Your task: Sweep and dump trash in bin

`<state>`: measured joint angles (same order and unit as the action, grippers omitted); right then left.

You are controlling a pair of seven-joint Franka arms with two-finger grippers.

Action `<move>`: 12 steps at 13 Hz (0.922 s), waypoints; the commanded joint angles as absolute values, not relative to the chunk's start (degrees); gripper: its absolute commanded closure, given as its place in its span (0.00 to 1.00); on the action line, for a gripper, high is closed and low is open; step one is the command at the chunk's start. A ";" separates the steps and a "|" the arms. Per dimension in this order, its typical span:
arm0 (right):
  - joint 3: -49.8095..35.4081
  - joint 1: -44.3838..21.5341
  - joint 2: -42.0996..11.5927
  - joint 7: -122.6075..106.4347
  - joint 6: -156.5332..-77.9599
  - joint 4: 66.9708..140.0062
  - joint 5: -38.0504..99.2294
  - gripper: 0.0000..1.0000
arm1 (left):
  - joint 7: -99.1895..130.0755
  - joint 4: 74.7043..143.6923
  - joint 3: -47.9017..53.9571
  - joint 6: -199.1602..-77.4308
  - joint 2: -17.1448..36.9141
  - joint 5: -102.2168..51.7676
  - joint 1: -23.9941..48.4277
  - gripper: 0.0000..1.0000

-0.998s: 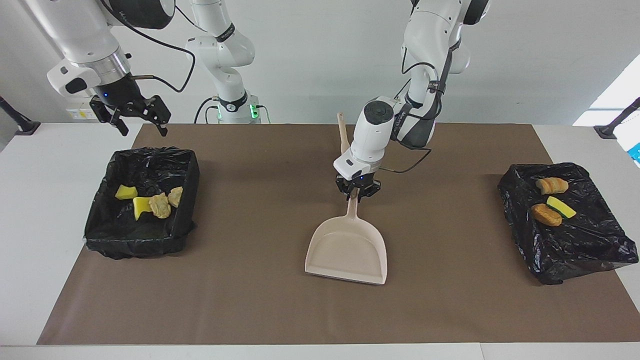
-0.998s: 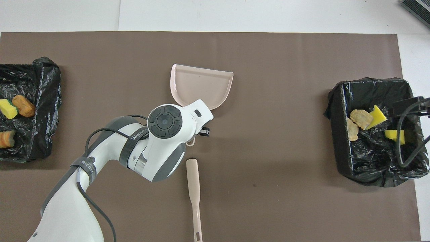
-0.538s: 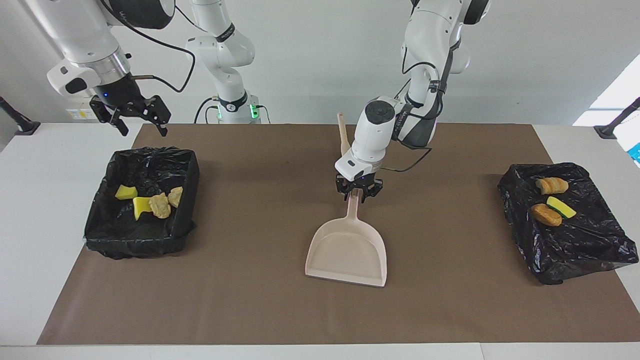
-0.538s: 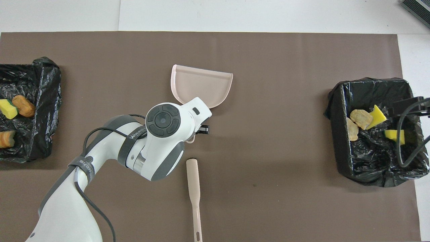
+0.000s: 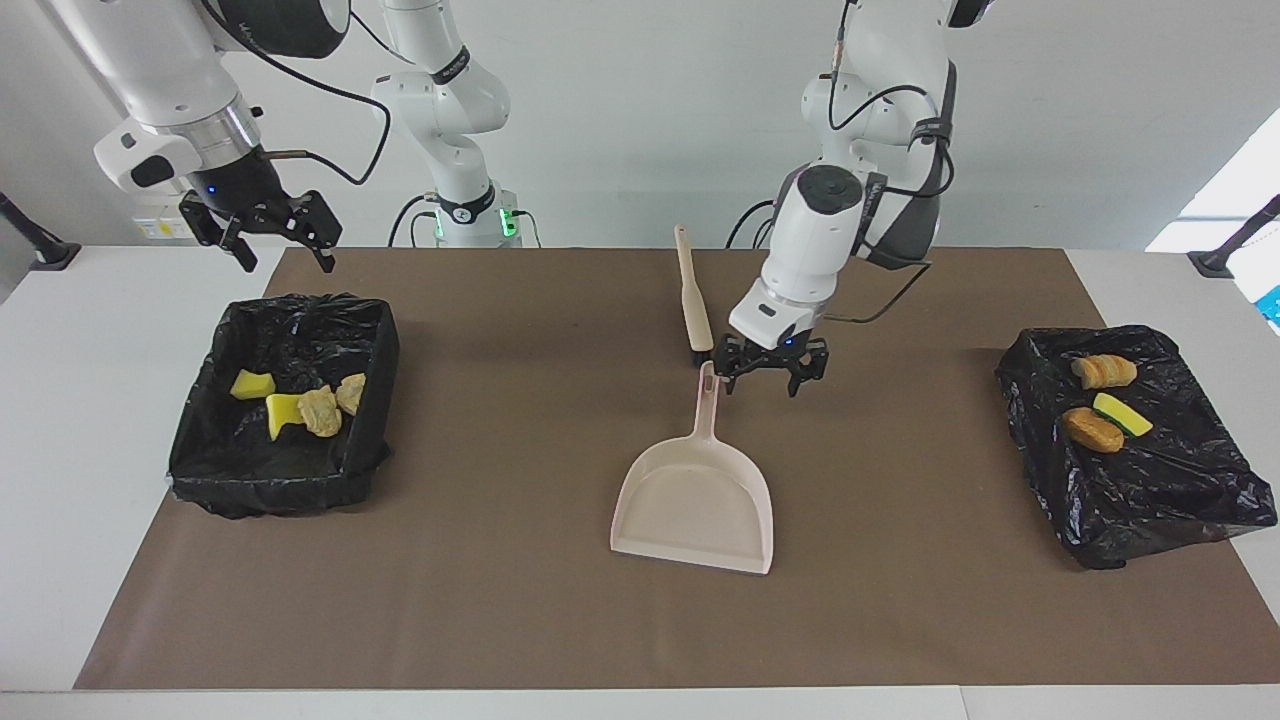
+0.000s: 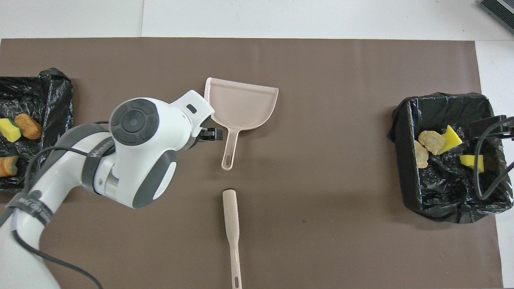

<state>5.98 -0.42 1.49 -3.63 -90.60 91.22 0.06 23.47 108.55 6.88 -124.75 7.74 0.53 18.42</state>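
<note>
Trash (image 5: 298, 398) in bin (image 5: 205, 455); right hand (image 5: 262, 232) in both views.

One beige plastic dustpan (image 5: 697, 495) and one beige long-handled brush (image 5: 691, 302). Two black-bag-lined bins (image 5: 190, 440) (image 5: 1180, 510) — one at each end of the table. Trash scraps: seven in all — three yellow sponge pieces (image 5: 252, 384) (image 5: 281, 412) (image 5: 1121, 414) and four tan-brown bread-like lumps (image 5: 320, 411) (image 5: 351, 392) (image 5: 1103, 371) (image 5: 1092, 429).
</note>
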 commanded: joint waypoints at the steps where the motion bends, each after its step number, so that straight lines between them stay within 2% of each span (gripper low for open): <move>1: 5.54 0.09 2.11 -2.55 -90.09 91.76 1.05 0.00 | 17.95 109.51 7.21 -118.50 1.86 -0.18 11.71 0.00; 7: 5.54 0.00 2.11 -2.55 -90.09 91.76 1.05 0.00 | 2.04 108.73 7.12 -110.22 -3.33 -0.18 -0.86 0.00; 12: 5.54 0.00 2.11 -2.55 -90.09 91.76 1.05 0.00 | -0.09 96.35 7.03 -97.41 -3.78 -0.09 -5.09 0.00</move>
<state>5.98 -0.42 1.49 -3.63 -90.60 91.22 0.06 0.77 101.76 6.45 -103.27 -3.72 0.52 -3.91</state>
